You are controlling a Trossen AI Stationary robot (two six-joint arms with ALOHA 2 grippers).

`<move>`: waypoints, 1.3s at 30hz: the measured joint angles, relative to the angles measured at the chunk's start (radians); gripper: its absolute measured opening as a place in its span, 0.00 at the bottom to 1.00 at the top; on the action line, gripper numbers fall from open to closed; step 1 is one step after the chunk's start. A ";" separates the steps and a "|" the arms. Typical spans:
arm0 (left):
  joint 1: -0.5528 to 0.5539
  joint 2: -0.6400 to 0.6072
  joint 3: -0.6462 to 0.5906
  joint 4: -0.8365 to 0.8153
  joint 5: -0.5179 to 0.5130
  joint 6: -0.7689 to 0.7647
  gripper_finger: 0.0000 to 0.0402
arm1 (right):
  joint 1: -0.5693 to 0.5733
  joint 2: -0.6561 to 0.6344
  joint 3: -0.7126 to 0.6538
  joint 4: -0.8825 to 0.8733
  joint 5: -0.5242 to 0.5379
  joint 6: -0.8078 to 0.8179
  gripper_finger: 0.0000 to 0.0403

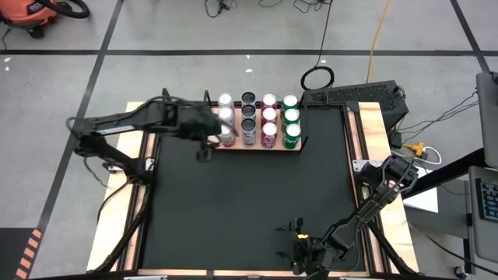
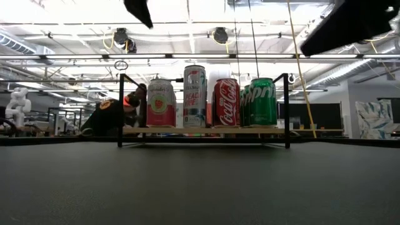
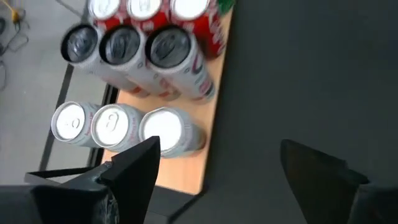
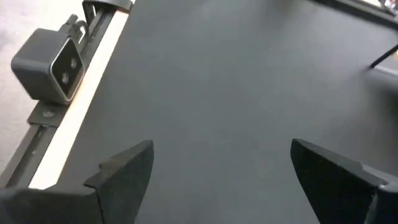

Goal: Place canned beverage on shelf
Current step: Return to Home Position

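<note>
The left gripper point(image 3: 219, 144), fingers spread wide and holding nothing, hovers over the black mat point(image 1: 249, 202) just beside the left end of the shelf point(image 3: 186, 171). The shelf sits at the middle of the mat's far edge and carries four columns of three cans. From left to right these are pink soda cans point(image 2: 160, 103), slim dark-topped cans point(image 2: 195, 97), Coca-Cola cans point(image 2: 226, 103) and green Sprite cans point(image 2: 261, 102). The right gripper point(image 4: 222, 146), also spread and empty, hangs over the mat's near edge, right of centre.

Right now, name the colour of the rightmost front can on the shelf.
The can is green, clearest in the low view.
</note>
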State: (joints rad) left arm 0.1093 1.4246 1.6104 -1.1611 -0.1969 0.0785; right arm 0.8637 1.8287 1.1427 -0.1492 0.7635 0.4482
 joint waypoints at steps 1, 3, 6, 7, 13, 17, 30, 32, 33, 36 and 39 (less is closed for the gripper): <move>-0.026 -0.024 -0.006 0.007 -0.010 -0.024 0.80 | -0.003 -0.003 0.000 0.002 0.000 -0.018 0.89; -0.086 -0.069 -0.020 0.023 -0.042 -0.068 0.80 | -0.010 -0.009 0.004 0.009 0.000 -0.051 0.88; -0.184 -0.133 -0.062 0.063 -0.102 -0.126 0.80 | -0.016 -0.039 0.013 0.008 0.000 -0.112 0.83; -0.218 -0.154 -0.085 0.087 -0.112 -0.142 0.80 | -0.018 -0.053 0.015 0.009 0.001 -0.131 0.81; -0.405 -0.222 -0.225 0.222 -0.204 -0.206 0.73 | -0.024 -0.163 0.017 0.002 0.003 -0.249 0.66; -0.509 -0.236 -0.308 0.277 -0.296 -0.253 0.64 | -0.025 -0.238 0.018 -0.048 0.003 -0.293 0.53; -0.629 -0.236 -0.563 0.620 -0.425 -0.300 0.26 | -0.051 -0.389 0.018 -0.293 0.053 -0.410 0.09; -0.629 -0.236 -0.593 0.673 -0.425 -0.291 0.21 | -0.057 -0.401 0.018 -0.312 0.052 -0.416 0.03; -0.629 -0.236 -0.606 0.699 -0.425 -0.277 0.19 | -0.060 -0.406 0.018 -0.319 0.052 -0.420 0.02; -0.629 -0.236 -0.636 0.786 -0.417 -0.235 0.13 | -0.065 -0.418 0.018 -0.321 0.052 -0.433 0.02; -0.629 -0.236 -0.674 0.910 -0.414 -0.168 0.08 | -0.065 -0.428 0.018 -0.333 0.050 -0.445 0.01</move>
State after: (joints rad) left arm -0.5198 1.1889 0.9363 -0.2507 -0.6107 -0.0899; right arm 0.7990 1.4006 1.1603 -0.4819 0.8131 0.0027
